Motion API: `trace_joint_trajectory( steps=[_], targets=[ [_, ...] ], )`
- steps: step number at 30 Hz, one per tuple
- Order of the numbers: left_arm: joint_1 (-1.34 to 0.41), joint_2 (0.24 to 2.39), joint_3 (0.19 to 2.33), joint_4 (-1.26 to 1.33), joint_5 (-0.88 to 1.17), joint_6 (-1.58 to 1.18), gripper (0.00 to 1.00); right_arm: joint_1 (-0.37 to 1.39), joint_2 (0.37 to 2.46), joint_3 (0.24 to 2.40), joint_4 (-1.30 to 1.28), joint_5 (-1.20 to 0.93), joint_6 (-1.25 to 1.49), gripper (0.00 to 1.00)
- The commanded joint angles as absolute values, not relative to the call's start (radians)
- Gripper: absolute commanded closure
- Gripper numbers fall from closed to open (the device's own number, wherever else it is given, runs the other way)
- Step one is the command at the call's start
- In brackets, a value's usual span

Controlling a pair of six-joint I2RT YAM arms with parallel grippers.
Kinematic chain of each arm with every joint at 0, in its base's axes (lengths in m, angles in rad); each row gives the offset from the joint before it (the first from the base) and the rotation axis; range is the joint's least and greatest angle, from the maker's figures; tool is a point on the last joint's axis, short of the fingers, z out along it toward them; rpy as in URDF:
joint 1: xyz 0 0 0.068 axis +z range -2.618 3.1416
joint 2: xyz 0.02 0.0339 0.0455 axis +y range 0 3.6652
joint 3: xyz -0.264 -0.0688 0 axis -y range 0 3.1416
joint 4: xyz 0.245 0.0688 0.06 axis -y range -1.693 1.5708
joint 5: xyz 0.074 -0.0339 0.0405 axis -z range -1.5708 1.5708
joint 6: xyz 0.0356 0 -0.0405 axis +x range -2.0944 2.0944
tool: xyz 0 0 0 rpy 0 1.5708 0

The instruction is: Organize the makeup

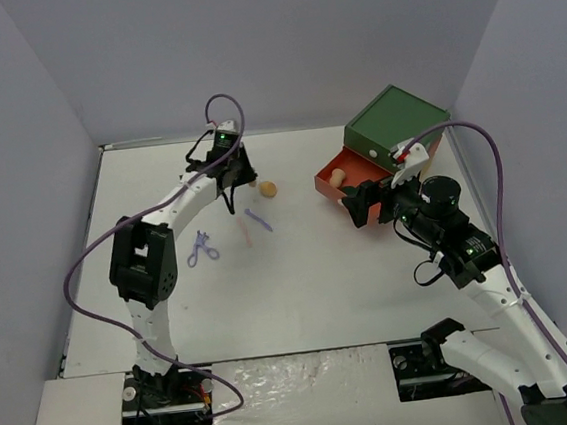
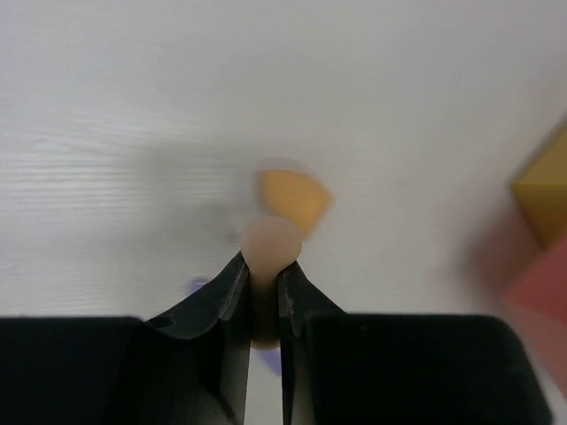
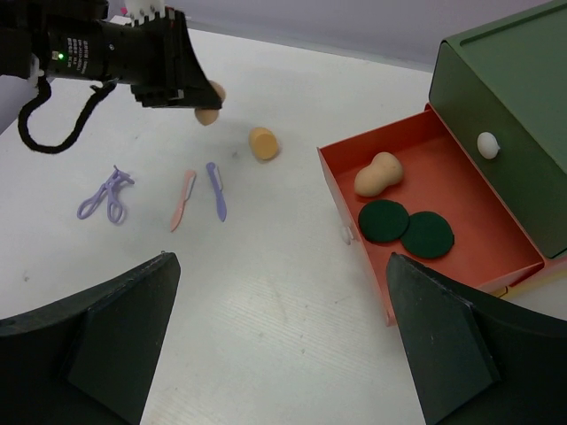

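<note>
My left gripper (image 1: 233, 187) is shut on a tan egg-shaped sponge (image 2: 270, 241) and holds it above the table; it also shows in the right wrist view (image 3: 209, 106). A second, more orange sponge (image 1: 269, 188) lies just beyond it. A pink stick (image 1: 246, 234), a lilac stick (image 1: 258, 220) and a lilac scissor-like tool (image 1: 202, 247) lie on the table below the left gripper. The open red drawer (image 3: 461, 190) holds a tan sponge (image 3: 378, 174) and two dark green discs (image 3: 384, 220). My right gripper (image 3: 279, 258) is open and empty beside the drawer's front. No dark red or black sticks are in view.
The green drawer chest (image 1: 395, 121) stands at the back right with its red drawer (image 1: 345, 171) pulled out toward the middle. Grey walls close in the table on three sides. The right arm (image 1: 446, 227) reaches in front of the chest.
</note>
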State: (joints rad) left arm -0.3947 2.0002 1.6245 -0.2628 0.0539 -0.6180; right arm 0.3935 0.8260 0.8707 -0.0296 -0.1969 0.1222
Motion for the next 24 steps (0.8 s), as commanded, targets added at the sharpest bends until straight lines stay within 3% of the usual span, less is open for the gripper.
trace_joint_trajectory(
  steps=[1, 7, 11, 18, 24],
  targets=[
    [-0.555, 1.905, 1.744, -0.047, 0.126, -0.639, 0.98, 0.396, 0.807, 0.880, 0.032, -0.175, 0.106, 0.00],
    [-0.665, 1.989, 1.869, -0.020, 0.172, -0.658, 0.89, 0.396, 0.794, 0.874, 0.032, -0.168, 0.107, 0.00],
    [-0.719, 2.037, 1.914, 0.024, 0.180, -0.649, 0.76, 0.396, 0.779, 0.867, 0.032, -0.156, 0.110, 0.00],
    [-0.773, 2.103, 2.034, 0.009, 0.197, -0.596, 0.34, 0.397, 0.772, 0.863, 0.031, -0.156, 0.112, 0.00],
    [-0.779, 2.090, 2.036, 0.002, 0.187, -0.553, 0.14, 0.396, 0.773, 0.865, 0.029, -0.153, 0.109, 0.00]
  ],
)
